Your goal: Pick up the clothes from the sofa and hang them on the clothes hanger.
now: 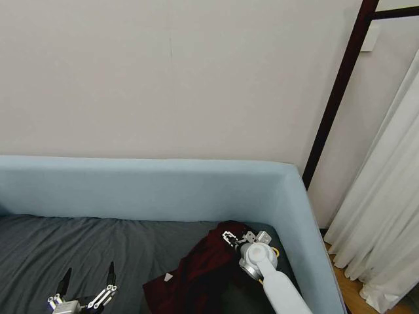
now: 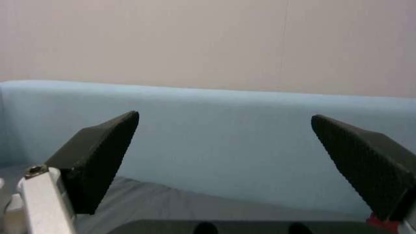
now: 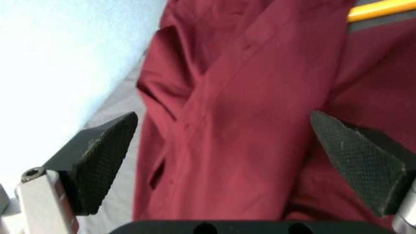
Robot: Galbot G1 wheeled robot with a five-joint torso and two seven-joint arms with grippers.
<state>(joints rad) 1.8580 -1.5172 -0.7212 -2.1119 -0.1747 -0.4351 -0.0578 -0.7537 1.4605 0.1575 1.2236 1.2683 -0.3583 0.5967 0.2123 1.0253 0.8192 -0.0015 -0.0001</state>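
Hovering, jaws spread wide, right end effector (image 1: 232,239) over red garment (image 1: 198,267).

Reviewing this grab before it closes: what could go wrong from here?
The right pincer is open over loose folds of the dark red garment; it may pinch one thin fold that slips.
A yellow bar pokes out beside the cloth and could snag.
The garment sits against the sofa corner, which the arm might bump.

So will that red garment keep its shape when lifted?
Probably floppy: the red garment lies crumpled in soft folds on the sofa, so it should sag from the right gripper, open above it. It looks thin, so likely light. The left gripper hovers aside, open.
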